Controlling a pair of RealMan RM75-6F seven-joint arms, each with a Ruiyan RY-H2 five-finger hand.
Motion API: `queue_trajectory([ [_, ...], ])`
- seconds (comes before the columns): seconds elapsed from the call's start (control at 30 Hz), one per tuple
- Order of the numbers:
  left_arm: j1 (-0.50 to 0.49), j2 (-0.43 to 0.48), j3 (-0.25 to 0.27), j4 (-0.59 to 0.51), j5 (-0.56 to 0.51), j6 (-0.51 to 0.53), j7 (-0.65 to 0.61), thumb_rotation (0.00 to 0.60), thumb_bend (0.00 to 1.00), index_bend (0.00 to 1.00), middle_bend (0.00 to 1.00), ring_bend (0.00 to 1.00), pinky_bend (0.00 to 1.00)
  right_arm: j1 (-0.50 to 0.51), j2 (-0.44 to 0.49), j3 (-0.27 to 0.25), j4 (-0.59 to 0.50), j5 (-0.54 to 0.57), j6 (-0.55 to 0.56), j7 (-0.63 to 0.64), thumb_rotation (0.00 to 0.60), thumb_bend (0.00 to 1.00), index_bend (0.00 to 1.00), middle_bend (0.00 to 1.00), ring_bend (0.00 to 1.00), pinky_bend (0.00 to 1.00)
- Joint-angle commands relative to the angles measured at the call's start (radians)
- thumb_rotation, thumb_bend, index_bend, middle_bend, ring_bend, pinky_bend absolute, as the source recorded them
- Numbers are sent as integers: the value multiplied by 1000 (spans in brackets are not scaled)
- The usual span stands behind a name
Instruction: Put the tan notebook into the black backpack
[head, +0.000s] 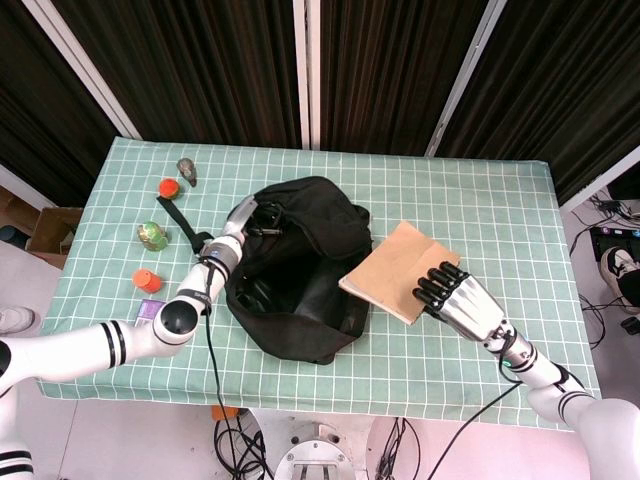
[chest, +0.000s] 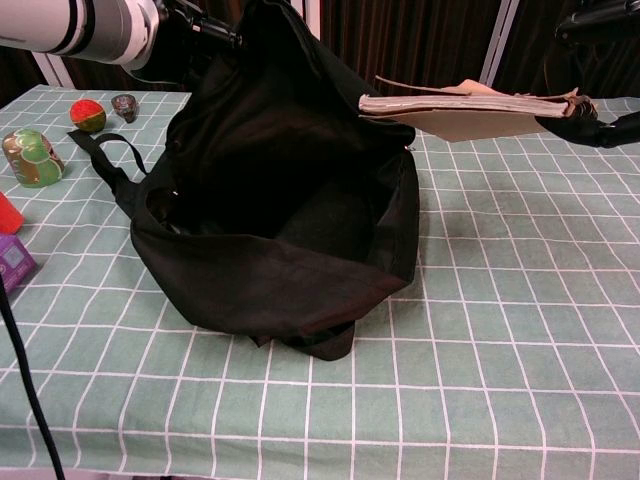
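Observation:
The black backpack (head: 295, 270) lies in the middle of the table with its mouth gaping toward me (chest: 270, 200). My left hand (head: 243, 214) grips the bag's upper rim and holds it lifted; in the chest view only its wrist (chest: 150, 25) shows at the top left. My right hand (head: 460, 302) holds the tan notebook (head: 400, 283) by its right edge, flat and raised in the air. The notebook (chest: 470, 108) hovers level just right of the bag's opening, its left end over the bag's rim. In the chest view, dark fingers (chest: 590, 125) show at the right border.
Left of the bag sit a grey lump (head: 187, 171), a red ball (head: 168, 187), a green-patterned can (head: 152, 236), an orange cap (head: 146, 281) and a purple box (head: 158, 312). A bag strap (head: 178, 222) trails toward them. The green checked tablecloth (head: 500, 210) covers the table.

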Motion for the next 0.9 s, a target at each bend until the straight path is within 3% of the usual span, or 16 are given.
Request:
queue_trajectory([
  [0.03,-6,10,-1,-11,-5,9,-2,600,482,667,734,656,727,22,44,-46,-128,-98,14,-79,600,551,1000,730,564,659],
  [0.17,-5,28,-6,-38,-7,10,-13,600,482,667,734,656,727,68,33,-60,-199,-177,-20,-138,600,550,1000,731,564,659],
  [0.4,4,54,-4,-75,12,7,-33,600,481,667,734,656,727,177,-46,-22,-220,-228,-146,-161,600,551,1000,733,564,660],
  [0.67,46,128,-6,-169,63,-4,-65,600,481,667,734,656,728,283,-195,43,1,-147,-340,-52,600,546,1000,737,564,658],
  [0.9,75,191,6,-242,106,-9,-83,600,481,665,733,656,729,338,-296,73,176,-91,-424,-31,600,538,1000,741,564,659],
])
